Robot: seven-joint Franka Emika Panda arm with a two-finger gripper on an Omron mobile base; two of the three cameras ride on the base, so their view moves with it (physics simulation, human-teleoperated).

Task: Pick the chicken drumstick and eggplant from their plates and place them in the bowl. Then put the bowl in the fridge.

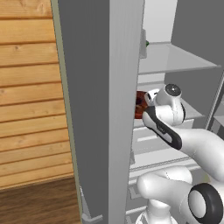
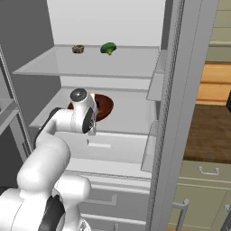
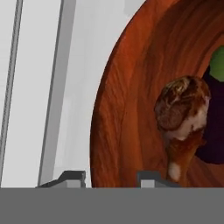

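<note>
On the white middle shelf of the tall grey fridge (image 2: 189, 90), the wide reddish-brown wooden bowl (image 2: 103, 106) rests near the front edge holding the brown chicken drumstick (image 3: 181, 118) and dark purple eggplant (image 3: 216, 131), so only withdrawal appears left, the gripper (image 3: 109, 177) fingers narrowly parted astride its rim.

The bowl (image 3: 131, 109) is glossy reddish-brown wood with darker grain streaks curving along its inside, and in it the chicken drumstick (image 3: 181, 118) is mottled brown and tan with pale whitish patches and an orange-brown bone end, beside the eggplant (image 3: 214, 131), which is dark purple, almost black, with a bright green cap. The fridge (image 2: 113, 108) is grey outside with white walls and pale translucent grey shelves, where a green broccoli floret (image 2: 108, 48) sits beside a small brown item (image 2: 78, 49). The wall panelling (image 1: 30, 96) is honey-coloured wooden planks over a darker brown wood-grain floor (image 1: 39, 203).
</note>
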